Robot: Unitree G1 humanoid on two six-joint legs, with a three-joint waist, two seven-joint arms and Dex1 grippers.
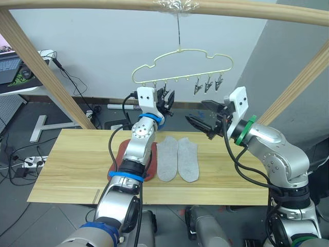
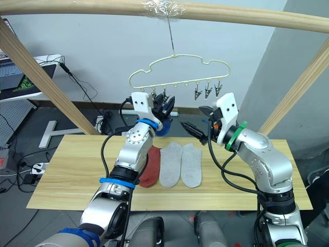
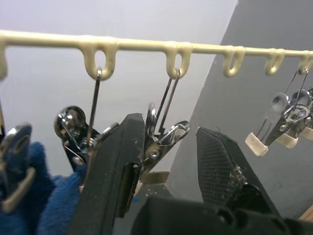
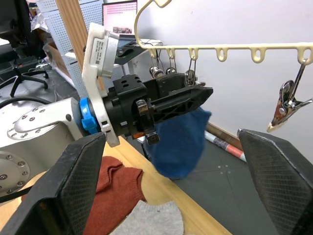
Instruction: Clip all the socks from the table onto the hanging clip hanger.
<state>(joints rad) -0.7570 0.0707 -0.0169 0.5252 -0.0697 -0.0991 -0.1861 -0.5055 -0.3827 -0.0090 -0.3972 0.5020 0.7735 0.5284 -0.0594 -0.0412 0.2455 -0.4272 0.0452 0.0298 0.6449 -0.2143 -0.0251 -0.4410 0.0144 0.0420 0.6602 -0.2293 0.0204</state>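
Note:
The pale-yellow clip hanger (image 1: 180, 64) hangs from the top pole. My left gripper (image 1: 167, 100) is raised at its left clips, open, with one metal clip (image 3: 164, 139) between its fingers, against one of them. A blue sock (image 4: 181, 139) hangs under those left clips, just behind that gripper. Three clips (image 1: 208, 83) hang free on the hanger's right side. My right gripper (image 1: 200, 114) is open and holds nothing, in the air right of the left one. On the table (image 1: 77, 170) lie two grey socks (image 1: 167, 158) (image 1: 188, 158) and two rust-red socks (image 2: 150, 164), partly hidden by my left arm.
Slanted wooden poles (image 1: 41, 67) (image 1: 298, 85) of the frame stand at the table's far corners. Behind on the left are a desk with a laptop (image 1: 7, 69) and cables on the floor (image 1: 25, 162).

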